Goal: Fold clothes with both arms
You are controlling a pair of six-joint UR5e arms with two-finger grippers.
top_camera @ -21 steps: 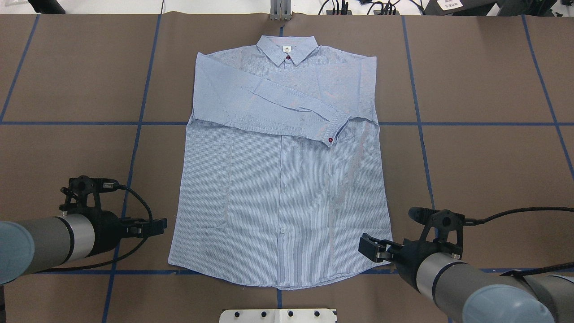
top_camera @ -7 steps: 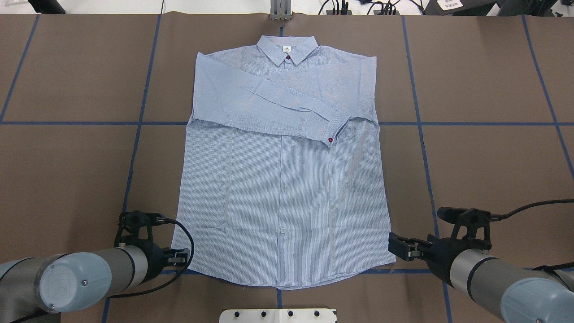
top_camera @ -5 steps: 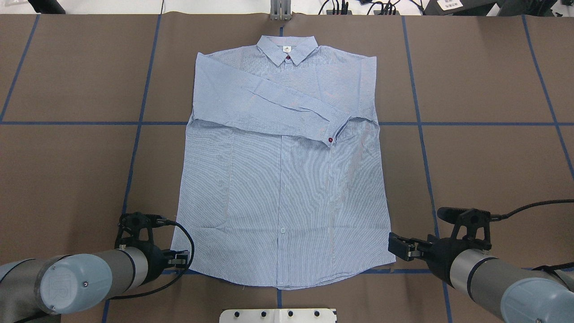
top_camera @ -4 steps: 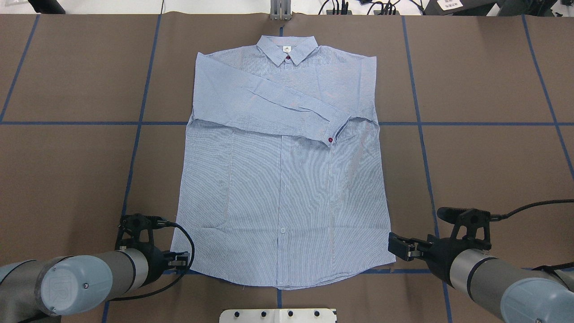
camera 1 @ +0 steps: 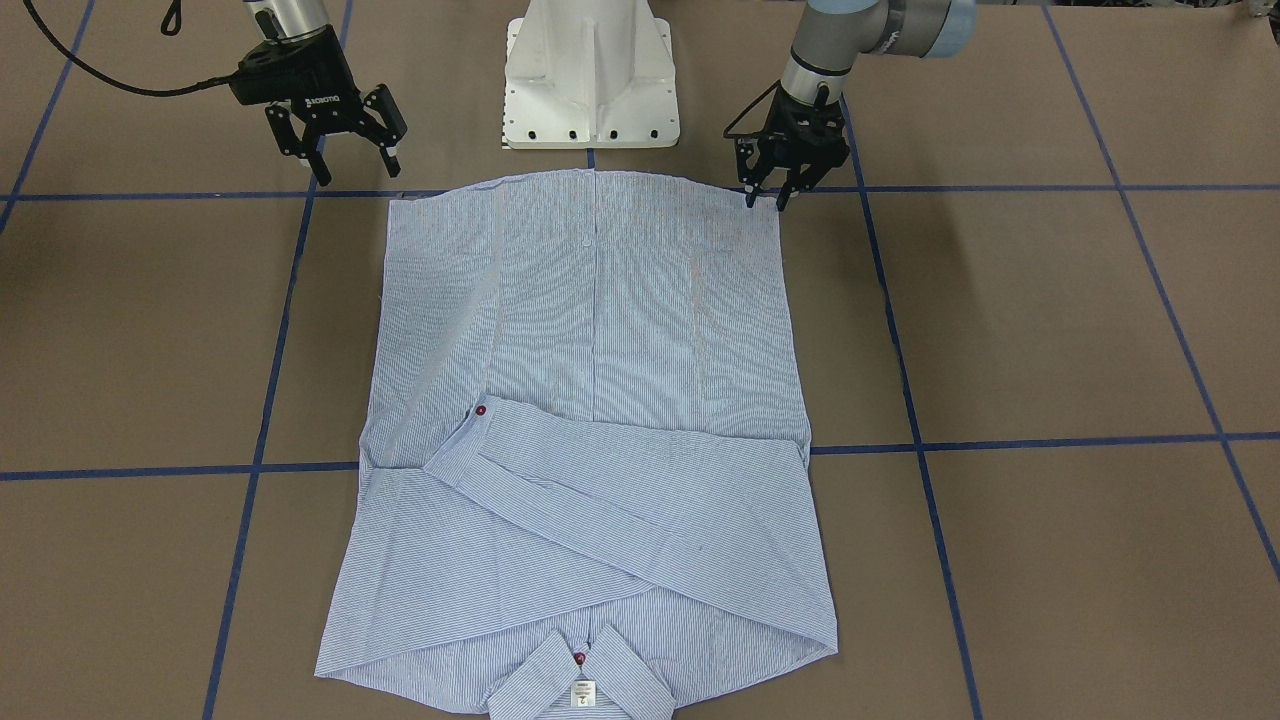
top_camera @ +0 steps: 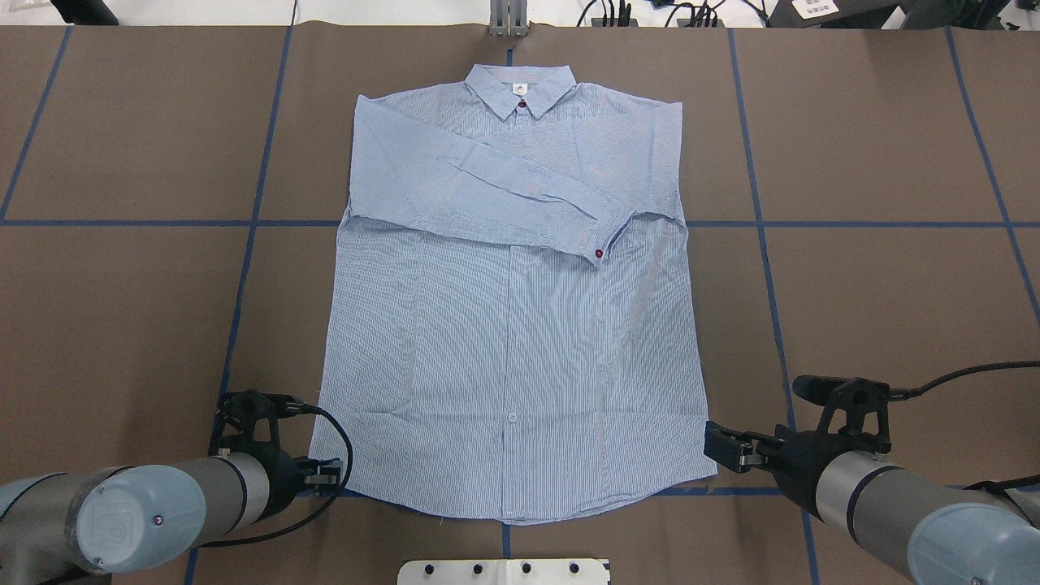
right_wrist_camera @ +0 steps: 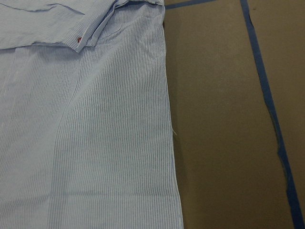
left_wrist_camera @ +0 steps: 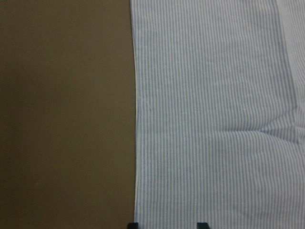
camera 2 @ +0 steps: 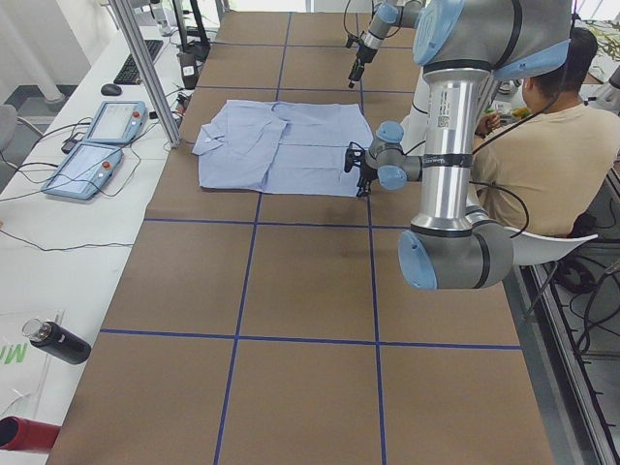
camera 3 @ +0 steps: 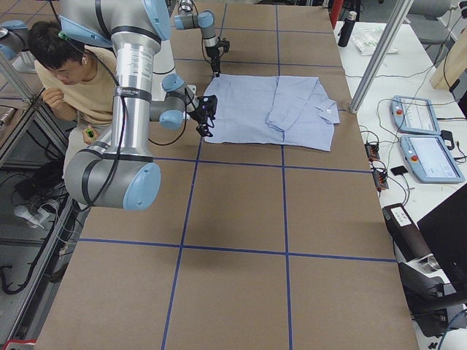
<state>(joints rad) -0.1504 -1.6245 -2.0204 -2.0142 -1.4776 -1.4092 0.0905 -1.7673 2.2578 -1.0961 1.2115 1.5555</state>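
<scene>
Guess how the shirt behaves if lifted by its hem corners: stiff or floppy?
Probably floppy: the shirt lies flat with soft creases, so its middle would likely sag between lifted corners. The folded sleeve rests loose on top and may slide off.

Silver-grey tubular arms (top_camera: 869,500), light blue joint caps (top_camera: 130,520) (black cables (top_camera: 975,370) alongside), white pedestal (camera 1: 590,60).

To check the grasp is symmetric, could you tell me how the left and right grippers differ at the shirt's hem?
The left gripper has its tips at the hem corner of the shirt; the right gripper hangs short of its corner. The left's fingers show a narrower gap than the right's wide spread. The left is closing and the right is open, both holding nothing.
</scene>
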